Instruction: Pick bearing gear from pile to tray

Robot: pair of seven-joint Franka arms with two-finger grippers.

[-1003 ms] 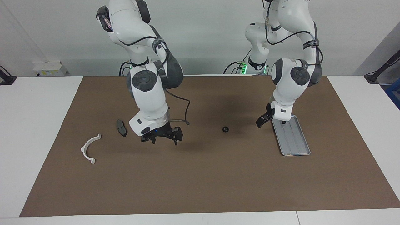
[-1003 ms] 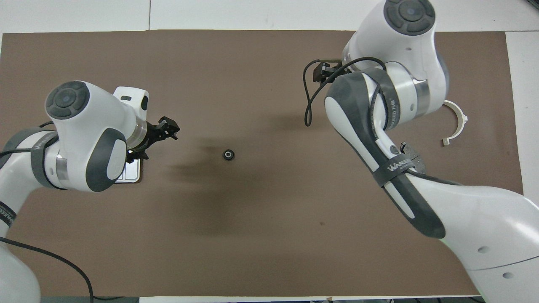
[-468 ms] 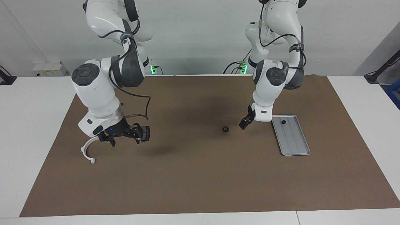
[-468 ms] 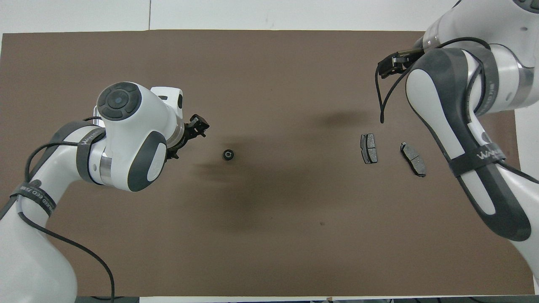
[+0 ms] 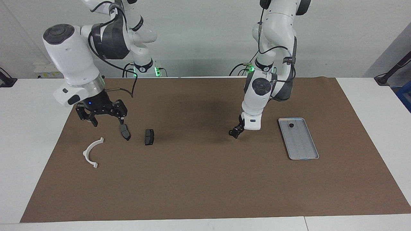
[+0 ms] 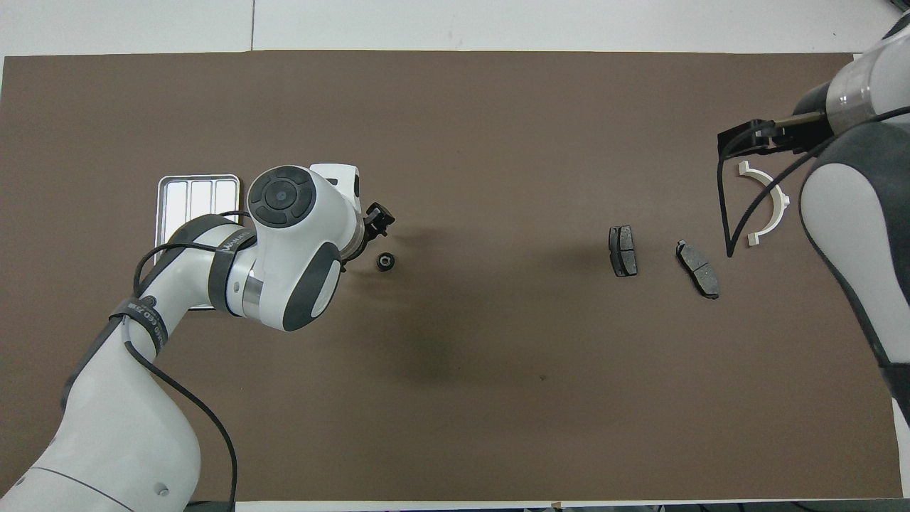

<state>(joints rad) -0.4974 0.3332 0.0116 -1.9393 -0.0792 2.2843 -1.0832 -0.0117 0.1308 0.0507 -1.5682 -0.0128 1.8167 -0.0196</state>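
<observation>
Parts lie scattered on a brown mat (image 5: 205, 179) that covers most of the table (image 5: 38, 134).

At the right arm's end, the right gripper (image 5: 104, 118) hangs in the air over the mat, its two fingers spread wide apart and holding nothing. Under and beside it are three loose parts. A white half-ring bracket (image 5: 85, 154) lies closest to the mat's edge. Next come two dark grey brake pads, the first pad (image 5: 125, 131) lying at a slant and the second pad (image 5: 149, 137) just beside it toward the middle of the table. The two pads are not touching. From overhead, the right gripper (image 6: 739, 141) sits over the mat just beside one end of the bracket (image 6: 782, 199).

Toward the left arm's end, the left gripper (image 5: 234, 132) is down low at the mat, right at the gear. From overhead, the small black round gear (image 6: 384, 262) shows on the mat just beside the gripper's tip. This gripper is spread wide open. The gear lies between the pads and the tray, much closer to the tray.

The silver tray (image 5: 303, 146) lies flat on the mat. A small black round piece (image 5: 291, 125) rests in it, at the end nearer to the robots.
</observation>
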